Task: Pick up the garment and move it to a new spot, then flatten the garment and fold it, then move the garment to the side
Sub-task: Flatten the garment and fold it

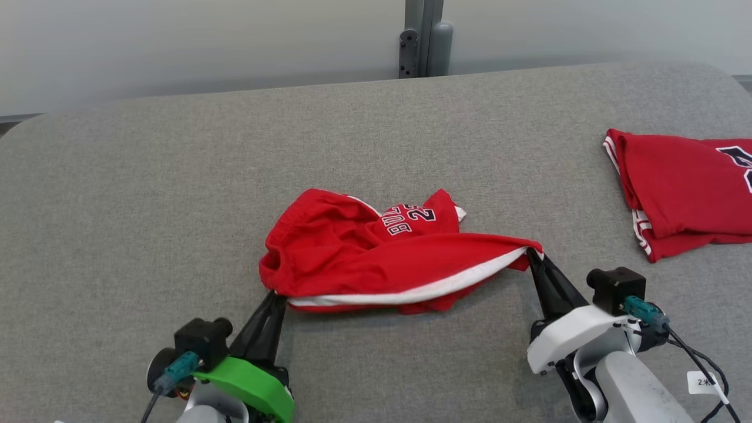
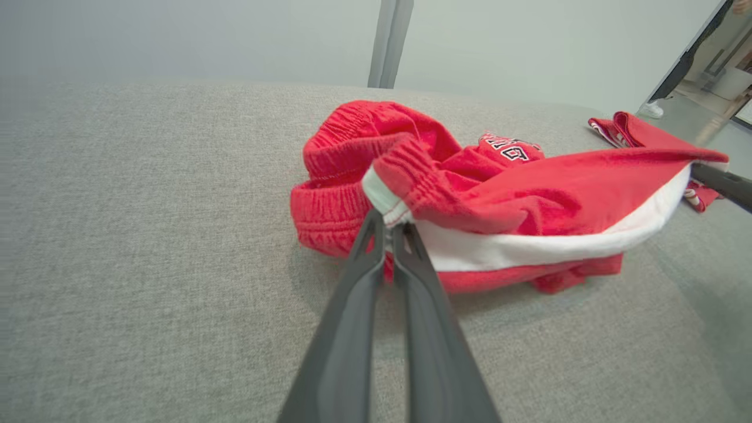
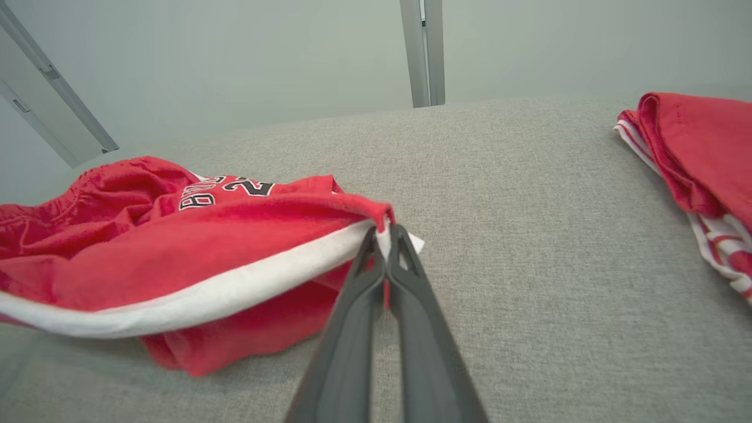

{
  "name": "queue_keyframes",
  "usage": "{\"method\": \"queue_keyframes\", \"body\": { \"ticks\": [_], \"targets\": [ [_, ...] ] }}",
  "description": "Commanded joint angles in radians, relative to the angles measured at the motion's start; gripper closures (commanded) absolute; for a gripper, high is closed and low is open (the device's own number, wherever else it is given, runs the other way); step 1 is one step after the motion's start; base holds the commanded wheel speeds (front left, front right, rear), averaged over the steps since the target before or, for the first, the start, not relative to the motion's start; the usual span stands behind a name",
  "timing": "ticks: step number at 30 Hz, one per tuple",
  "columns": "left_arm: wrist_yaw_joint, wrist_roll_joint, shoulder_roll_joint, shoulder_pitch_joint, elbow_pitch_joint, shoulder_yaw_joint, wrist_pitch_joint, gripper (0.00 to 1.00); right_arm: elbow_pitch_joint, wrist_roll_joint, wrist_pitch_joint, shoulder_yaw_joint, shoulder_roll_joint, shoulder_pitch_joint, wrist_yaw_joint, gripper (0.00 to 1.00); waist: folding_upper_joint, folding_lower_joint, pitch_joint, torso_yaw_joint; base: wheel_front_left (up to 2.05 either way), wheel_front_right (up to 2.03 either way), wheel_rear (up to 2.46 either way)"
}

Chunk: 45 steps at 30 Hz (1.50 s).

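Note:
The garment (image 1: 376, 252) is a pair of red shorts with a white side stripe and black lettering, crumpled at the middle of the grey table (image 1: 147, 205). My left gripper (image 1: 277, 295) is shut on its elastic waistband corner at the near left, seen close in the left wrist view as garment (image 2: 470, 200) pinched by the left gripper (image 2: 390, 226). My right gripper (image 1: 533, 254) is shut on the opposite corner at the right; in the right wrist view the right gripper (image 3: 383, 235) pinches the garment (image 3: 194, 247). The white-striped edge hangs stretched between both grippers.
A second red garment (image 1: 684, 188), folded, lies at the table's right edge, also the second garment (image 3: 699, 158) in the right wrist view. A grey post (image 1: 424, 38) stands behind the table against the pale wall. Bare grey cloth surface lies to the left and in front.

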Motion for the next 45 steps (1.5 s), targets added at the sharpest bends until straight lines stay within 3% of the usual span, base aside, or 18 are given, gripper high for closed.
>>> {"method": "queue_keyframes", "body": {
  "ticks": [1, 8, 20, 31, 37, 45],
  "targets": [
    [-0.002, -0.007, -0.002, 0.022, -0.023, 0.026, -0.003, 1.0, -0.018, -0.006, -0.003, -0.011, -0.002, -0.002, 0.0, 1.0, 0.0, 0.0, -0.002, -0.002, 0.0, 0.0, 0.0],
    [-0.002, -0.008, -0.029, 0.066, -0.171, 0.13, -0.003, 1.0, -0.151, 0.028, -0.003, -0.045, 0.006, 0.014, 0.0, 1.0, 0.0, 0.0, -0.021, -0.005, 0.0, 0.0, 0.0],
    [-0.001, -0.034, -0.052, 0.096, -0.49, 0.181, -0.002, 1.0, -0.51, 0.148, -0.001, -0.053, -0.018, 0.056, 0.0, 1.0, 0.0, 0.0, -0.094, -0.019, 0.0, 0.0, 0.0],
    [0.051, -0.032, 0.01, 0.013, -0.842, 0.205, 0.159, 1.0, -0.83, 0.169, 0.094, -0.118, -0.031, 0.055, 0.0, 1.0, 0.0, 0.0, -0.105, -0.036, 0.0, 0.0, 0.0],
    [0.052, -0.082, 0.03, -0.097, -0.815, 0.233, 0.244, 1.0, -0.791, 0.196, 0.171, -0.128, -0.025, -0.022, 0.0, 1.0, 0.0, 0.0, -0.053, -0.04, 0.0, 0.0, 0.0],
    [0.017, -0.078, 0.082, -0.444, -0.509, 0.221, 0.292, 1.0, -0.502, 0.202, 0.161, -0.084, -0.025, -0.379, 0.0, 1.0, 0.0, 0.0, 0.075, -0.06, 0.0, 0.0, 0.0]
  ]
}}
